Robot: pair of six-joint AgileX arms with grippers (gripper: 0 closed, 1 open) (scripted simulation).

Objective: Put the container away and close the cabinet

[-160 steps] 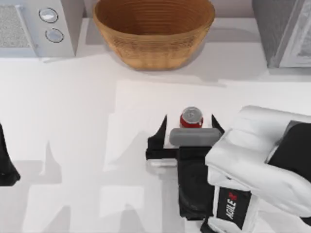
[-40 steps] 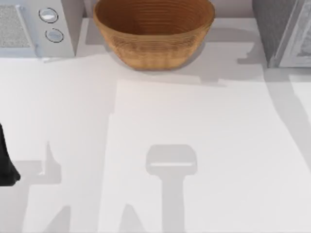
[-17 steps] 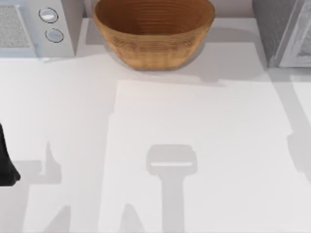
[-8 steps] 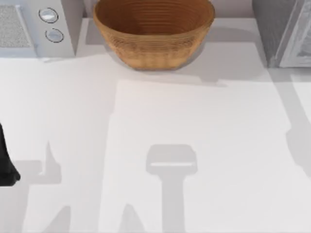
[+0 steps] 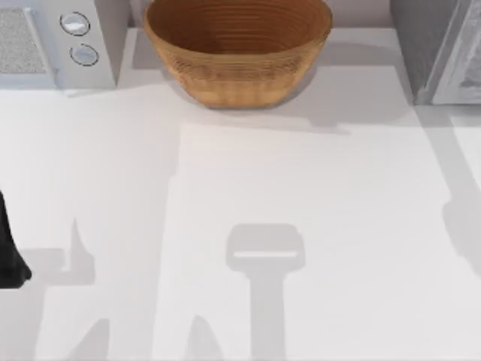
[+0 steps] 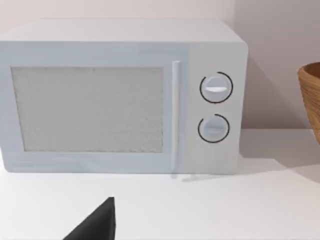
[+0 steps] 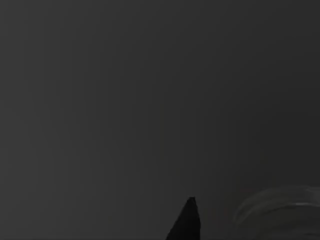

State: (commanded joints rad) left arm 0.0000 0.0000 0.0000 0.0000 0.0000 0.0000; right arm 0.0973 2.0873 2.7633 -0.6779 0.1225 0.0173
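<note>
The tabletop (image 5: 316, 195) carries a woven basket (image 5: 237, 45) at the upper middle of the top view, a microwave (image 5: 52, 37) in the upper left corner and the grey cabinet (image 5: 432, 45) in the upper right corner. Where the container is I cannot tell; the open stretch of tabletop in the middle of the frame is bare, so I judge that the putting-away step is either under way or done. A pale panel stands at a slant along the cabinet's right side, which looks to me like its door ajar, so closing it probably remains.

The left end effector (image 5: 9, 252) sits parked at the left edge of the top view, facing the microwave in its wrist view; how far open it is I cannot tell, and it touches nothing I can make out. The right wrist view is dark, and the right end effector (image 7: 187, 220) gives no sign of being wide, narrow or holding anything
</note>
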